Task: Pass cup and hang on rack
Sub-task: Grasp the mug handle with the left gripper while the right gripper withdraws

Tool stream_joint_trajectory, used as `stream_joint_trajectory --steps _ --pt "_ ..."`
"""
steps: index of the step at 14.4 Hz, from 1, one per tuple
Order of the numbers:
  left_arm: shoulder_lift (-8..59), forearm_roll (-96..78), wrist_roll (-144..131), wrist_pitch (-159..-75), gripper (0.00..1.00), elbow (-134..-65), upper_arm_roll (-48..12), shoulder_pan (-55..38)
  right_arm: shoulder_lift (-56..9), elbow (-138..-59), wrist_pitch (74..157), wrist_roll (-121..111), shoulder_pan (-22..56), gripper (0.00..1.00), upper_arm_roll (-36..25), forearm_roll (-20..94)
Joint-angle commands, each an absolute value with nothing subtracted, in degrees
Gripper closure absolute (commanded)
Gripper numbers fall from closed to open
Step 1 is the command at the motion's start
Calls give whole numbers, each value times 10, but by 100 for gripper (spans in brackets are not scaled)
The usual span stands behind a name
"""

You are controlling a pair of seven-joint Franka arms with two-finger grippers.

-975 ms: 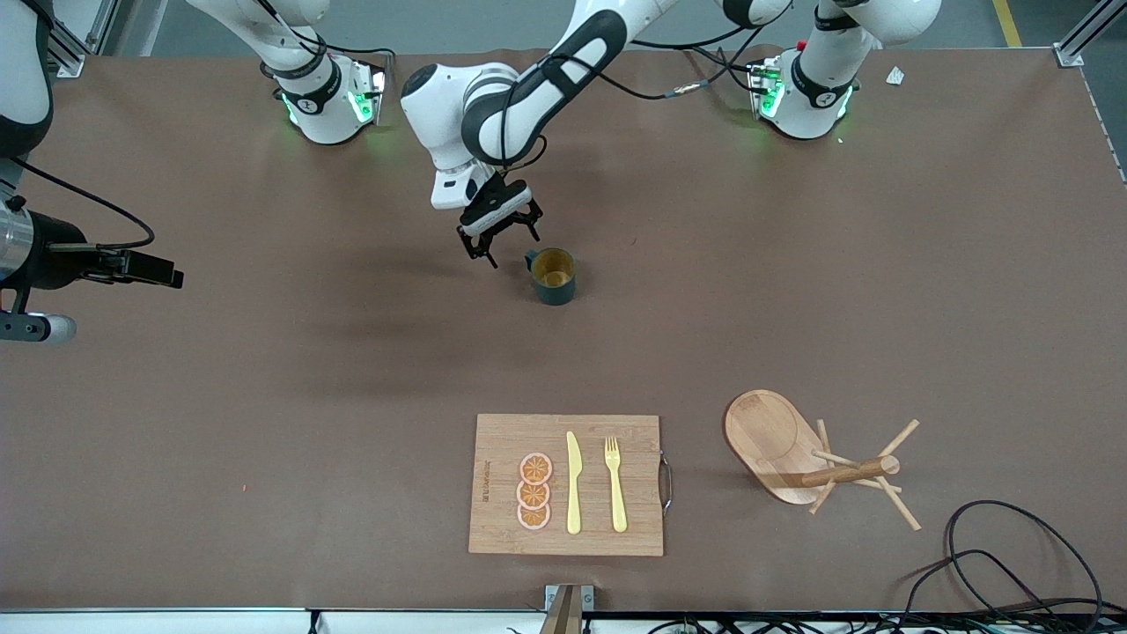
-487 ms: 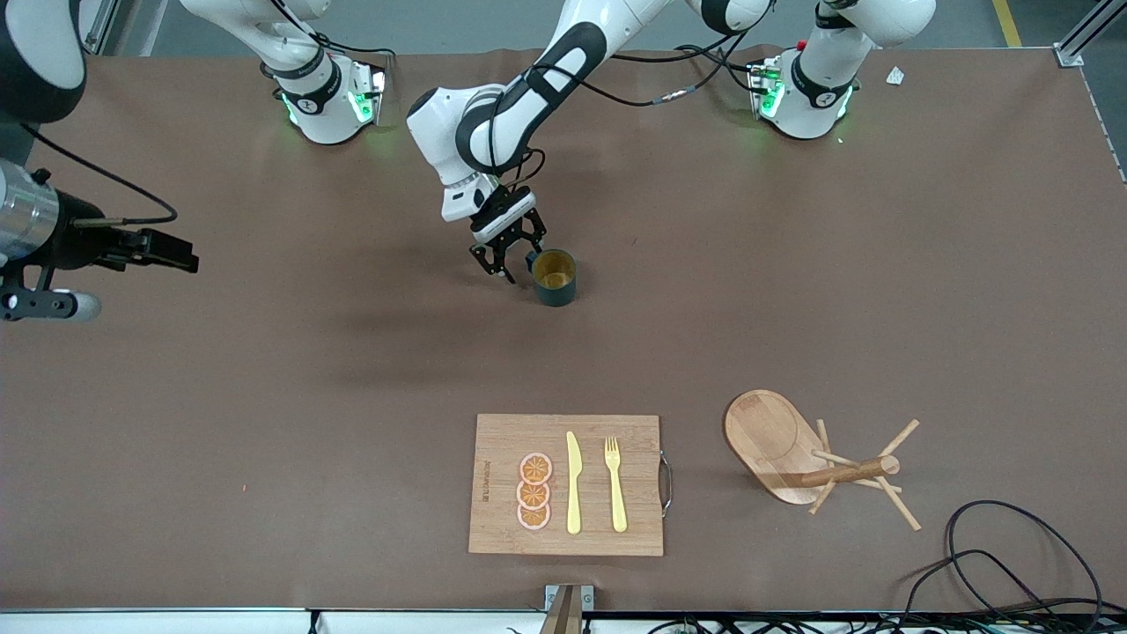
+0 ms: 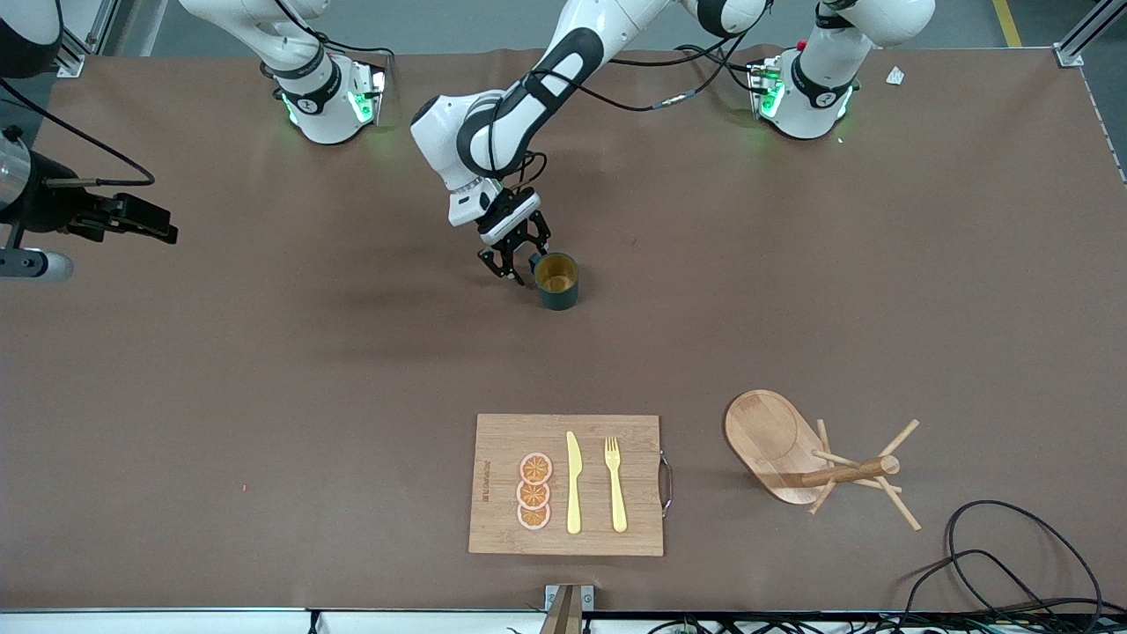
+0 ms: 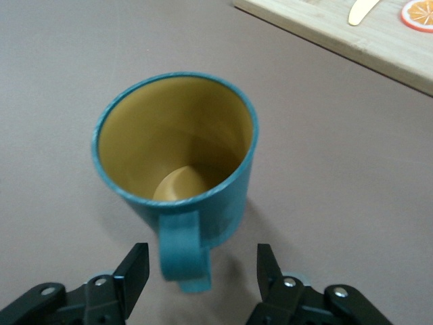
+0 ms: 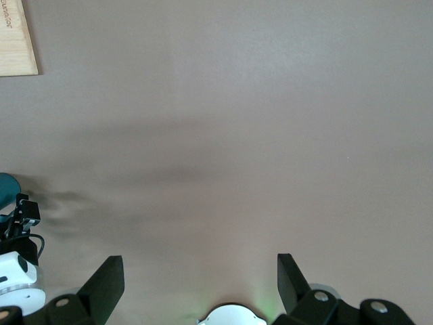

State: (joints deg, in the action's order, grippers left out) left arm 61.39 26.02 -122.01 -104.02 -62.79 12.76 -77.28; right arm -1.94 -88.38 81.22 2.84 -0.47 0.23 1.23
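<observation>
The dark teal cup (image 3: 557,280) with a yellowish inside stands upright on the brown table, its handle turned toward my left gripper (image 3: 521,267). In the left wrist view the cup (image 4: 176,156) fills the middle, and its handle (image 4: 183,257) lies between the open fingers of the left gripper (image 4: 199,277), which do not touch it. My right gripper (image 3: 163,231) is open and empty, held over the table's right-arm end; in its own wrist view (image 5: 199,271) it looks down on bare table. The wooden rack (image 3: 770,440) sits near the front camera toward the left arm's end.
A bamboo cutting board (image 3: 502,440) near the front edge carries orange slices (image 3: 534,491), a yellow knife (image 3: 573,482) and a yellow fork (image 3: 615,482). Black cables (image 3: 1012,563) loop at the front corner beside the rack. A corner of the board shows in the right wrist view (image 5: 17,37).
My left gripper has come down and closer to the cup, so the handle now lies between its open fingers. My right gripper has shifted a little over its end of the table.
</observation>
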Motion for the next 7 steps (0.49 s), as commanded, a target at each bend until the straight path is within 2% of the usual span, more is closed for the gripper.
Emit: stream_joint_trajectory --steps 1,7 --pt "625 272 -1229 -1029 28 -608 137 -780 63 -967 827 18 1 0 -4 15" --pt "625 271 -1230 -1022 40 -609 138 -780 105 -983 827 18 6 0 -3 14"
